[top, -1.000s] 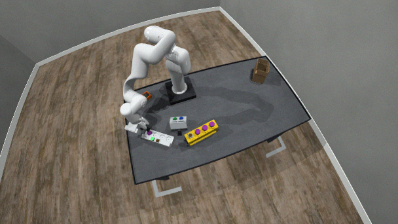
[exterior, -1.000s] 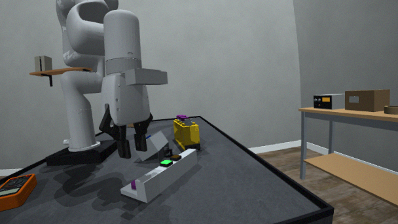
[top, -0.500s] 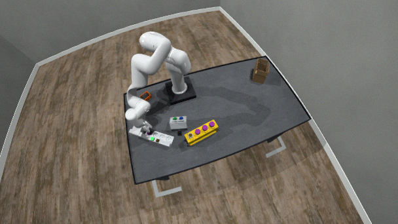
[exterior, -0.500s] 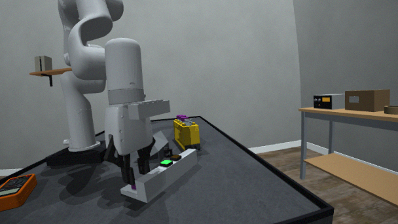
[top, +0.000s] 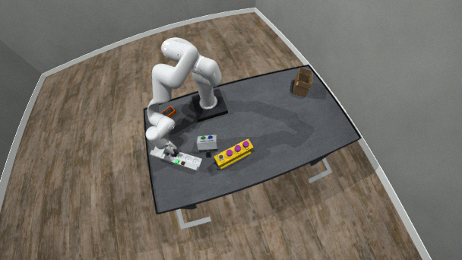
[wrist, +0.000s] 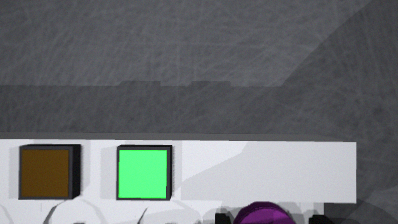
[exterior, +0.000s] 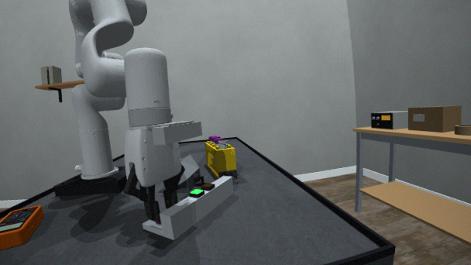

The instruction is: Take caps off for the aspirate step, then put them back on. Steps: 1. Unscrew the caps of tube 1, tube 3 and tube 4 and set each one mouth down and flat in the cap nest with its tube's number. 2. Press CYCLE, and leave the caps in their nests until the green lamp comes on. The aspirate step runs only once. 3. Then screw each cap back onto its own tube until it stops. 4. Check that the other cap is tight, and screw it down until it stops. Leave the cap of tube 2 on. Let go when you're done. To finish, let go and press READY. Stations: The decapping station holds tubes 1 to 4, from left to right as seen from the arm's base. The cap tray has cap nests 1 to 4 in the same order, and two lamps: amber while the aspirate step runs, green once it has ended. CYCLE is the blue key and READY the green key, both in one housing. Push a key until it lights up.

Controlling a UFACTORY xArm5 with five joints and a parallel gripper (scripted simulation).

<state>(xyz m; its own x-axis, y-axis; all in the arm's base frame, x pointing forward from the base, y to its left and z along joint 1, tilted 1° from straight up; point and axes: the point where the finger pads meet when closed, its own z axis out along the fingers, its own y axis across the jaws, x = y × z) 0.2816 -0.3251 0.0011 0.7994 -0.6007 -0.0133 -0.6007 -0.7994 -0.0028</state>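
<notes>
The cap tray [wrist: 280,165] was white. One lamp [wrist: 143,172] was bright green, the other lamp [wrist: 45,172] brown. The cap [wrist: 261,214] was purple.

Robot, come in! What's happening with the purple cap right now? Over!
End effector open, low over cap tray, fingers either side of purple cap, no grip yet. Green lamp lit. Nothing in the way.

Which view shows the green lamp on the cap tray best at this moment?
The wrist view: the green lamp fills a large lit square beside the dark amber lamp on the cap tray. The exterior view shows it small and slanted; the top view shows only a green speck.
</notes>
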